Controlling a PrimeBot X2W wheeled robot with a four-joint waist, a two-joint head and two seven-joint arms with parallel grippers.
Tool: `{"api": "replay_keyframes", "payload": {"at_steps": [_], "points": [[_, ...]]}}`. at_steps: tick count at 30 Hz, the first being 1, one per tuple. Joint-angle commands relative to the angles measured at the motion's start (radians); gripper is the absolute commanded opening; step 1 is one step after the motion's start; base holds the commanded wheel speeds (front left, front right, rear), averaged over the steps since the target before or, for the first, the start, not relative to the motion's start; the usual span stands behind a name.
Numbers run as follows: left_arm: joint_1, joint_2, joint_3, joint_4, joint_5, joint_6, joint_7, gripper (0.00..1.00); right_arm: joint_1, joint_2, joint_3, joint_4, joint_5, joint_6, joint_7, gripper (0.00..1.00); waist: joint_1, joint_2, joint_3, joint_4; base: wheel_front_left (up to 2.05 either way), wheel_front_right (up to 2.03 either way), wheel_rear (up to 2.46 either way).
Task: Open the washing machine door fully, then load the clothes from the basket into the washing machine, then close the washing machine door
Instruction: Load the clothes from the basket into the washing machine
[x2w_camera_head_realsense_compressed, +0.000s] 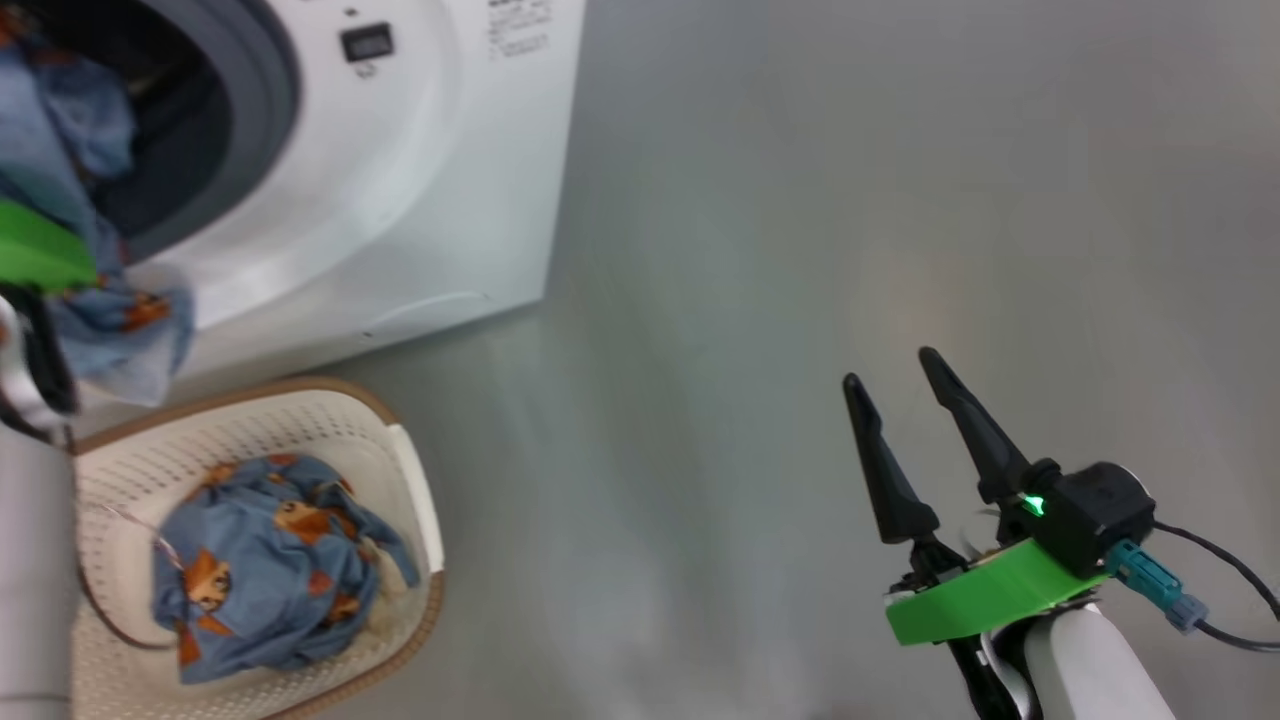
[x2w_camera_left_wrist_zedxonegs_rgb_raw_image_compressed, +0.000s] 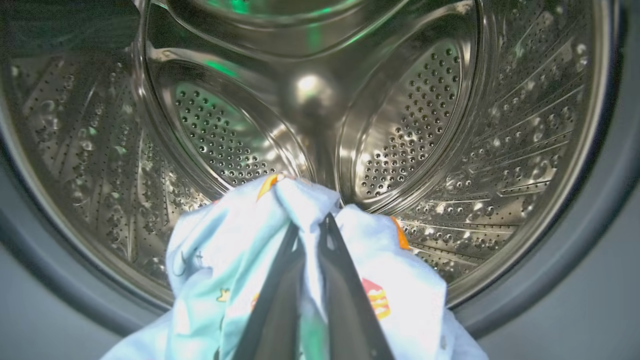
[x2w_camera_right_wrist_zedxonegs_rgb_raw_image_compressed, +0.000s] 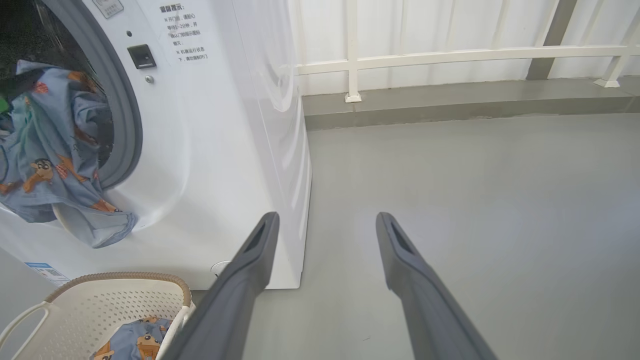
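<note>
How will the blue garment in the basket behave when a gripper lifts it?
Probably floppy: the garment lies crumpled in soft folds in the basket. Likely to drape and trail, as the other garment hangs over the washing machine opening. Thin cloth, so probably light.

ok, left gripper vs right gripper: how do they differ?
The left gripper is shut on a blue garment; the right gripper is open and empty. The left gripper points into the drum; the right gripper hangs over floor beside the washing machine. Both have two long dark fingers.
</note>
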Motion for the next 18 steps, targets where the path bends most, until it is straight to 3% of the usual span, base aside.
{"api": "replay_keyframes", "payload": {"at_steps": [1,18], "points": [[-0.043,0.057,0.020,-0.003,0.022,-0.011,-0.008,0.00,-0.017,0.002,0.030,-0.025,0.022,0.002,-0.005,1.00,0.0000,0.0000,0.080,-0.068,0.00,0.00,0.00],[-0.368,0.187,0.010,0.216,0.103,-0.040,-0.008,0.00,-0.063,0.002,0.103,-0.039,0.066,0.002,-0.005,1.00,0.0000,0.0000,0.222,-0.147,0.00,0.00,0.00]]}}
